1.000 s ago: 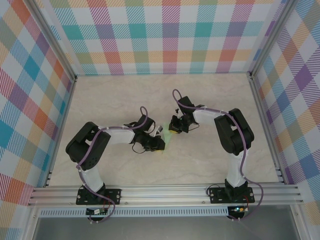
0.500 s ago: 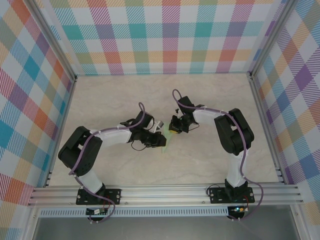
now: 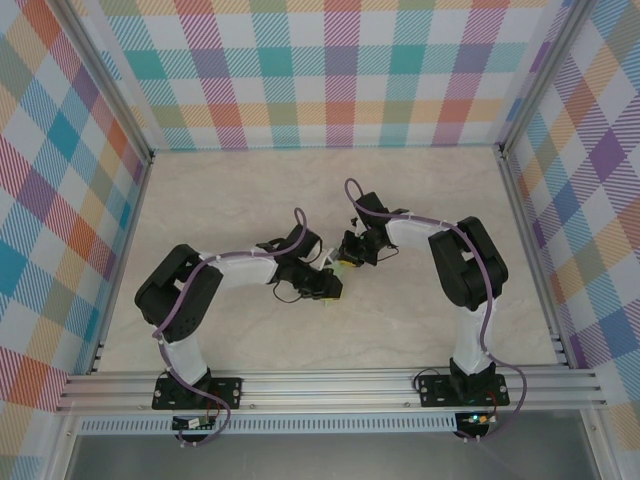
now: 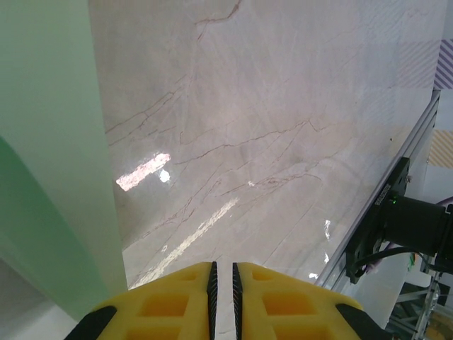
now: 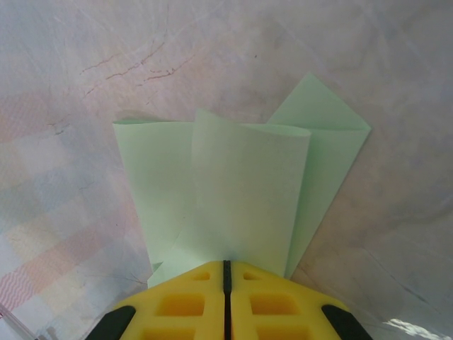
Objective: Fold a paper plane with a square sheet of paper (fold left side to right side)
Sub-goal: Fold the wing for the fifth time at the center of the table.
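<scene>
The folded mint-green sheet of paper sits mid-frame in the right wrist view, above the marbled bench, its lower edge pinched between the pressed-together right jaws. In the left wrist view the left jaws, bottom centre, stand almost together with only a thin slit between, and green paper rises along the left edge.
</scene>
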`<state>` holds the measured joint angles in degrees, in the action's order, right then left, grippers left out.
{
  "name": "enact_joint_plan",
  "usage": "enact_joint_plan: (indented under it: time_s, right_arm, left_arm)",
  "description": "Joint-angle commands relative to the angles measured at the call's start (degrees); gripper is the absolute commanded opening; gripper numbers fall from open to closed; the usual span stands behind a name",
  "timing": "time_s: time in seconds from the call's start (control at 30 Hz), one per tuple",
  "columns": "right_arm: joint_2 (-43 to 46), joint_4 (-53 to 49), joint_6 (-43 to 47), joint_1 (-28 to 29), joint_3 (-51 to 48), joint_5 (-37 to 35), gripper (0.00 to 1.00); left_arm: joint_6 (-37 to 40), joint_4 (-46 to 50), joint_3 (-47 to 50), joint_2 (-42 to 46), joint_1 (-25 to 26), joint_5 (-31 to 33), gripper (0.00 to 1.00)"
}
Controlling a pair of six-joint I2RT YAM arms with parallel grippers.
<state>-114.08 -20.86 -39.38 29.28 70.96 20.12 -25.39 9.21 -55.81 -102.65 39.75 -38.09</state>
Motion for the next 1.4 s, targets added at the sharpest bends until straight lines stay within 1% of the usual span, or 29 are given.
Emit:
enact_joint_plan:
  time_s: [0.0, 0.2, 0.3, 0.53, 0.67, 0.9, 1.07, 1.17, 1.2, 1.37]
  right_arm:
    - [-1.74, -2.78, 1.35, 0.34, 0.94, -1.7, 0.08]
    - [-1.82, -2.95, 1.4, 0.34, 0.94, -1.84, 0.08]
    - [-1.82, -3.04, 1.32, 0.34, 0.91, -1.84, 0.08]
    - [-1.91, -3.35, 1.34, 0.34, 1.11, -2.01, 0.08]
    - [-1.93, -3.48, 1.35, 0.34, 1.18, -2.1, 0.08]
    - [-1.93, -3.4, 1.4, 0.34, 1.2, -2.02, 0.08]
    - [-1.34, -0.79, 1.22, 0.26, 0.35, -0.52, 0.08]
    - [-0.41, 0.61, 1.06, 0.21, 0.19, 0.47, 0.08]
    - [-0.06, 0.97, 0.99, 0.08, 0.06, 0.67, 0.08]
    - [0.53, 0.65, 1.34, -0.01, 0.41, 1.01, 0.08]
  left_arm:
    - [3.34, 4.35, -1.79, -0.46, 0.4, 1.88, 0.16]
    - [5.18, 6.26, -2.67, -1.49, 0.42, 2.66, 0.16]
    - [6.01, 9.01, -3.18, -1.85, 0.39, 3.42, 0.16]
    - [7.37, 11.68, -3.61, -1.59, 0.42, 7.54, 0.16]
    - [7.38, 12.05, -3.59, -1.4, 0.42, 8.55, 0.16]
    - [6.82, 10.67, -2.66, -1.91, 0.41, 7.82, 0.15]
    - [5.3, 7.75, -0.91, -2.53, 0.34, 6.15, 0.15]
    - [4.52, 7.22, 0.47, -2.86, 0.39, 6.07, 0.14]
    - [4.34, 4.94, 0.9, -2.94, 0.39, 6.07, 0.14]
    - [3.64, 3.27, 2.76, -3.54, 0.41, 6.41, 0.12]
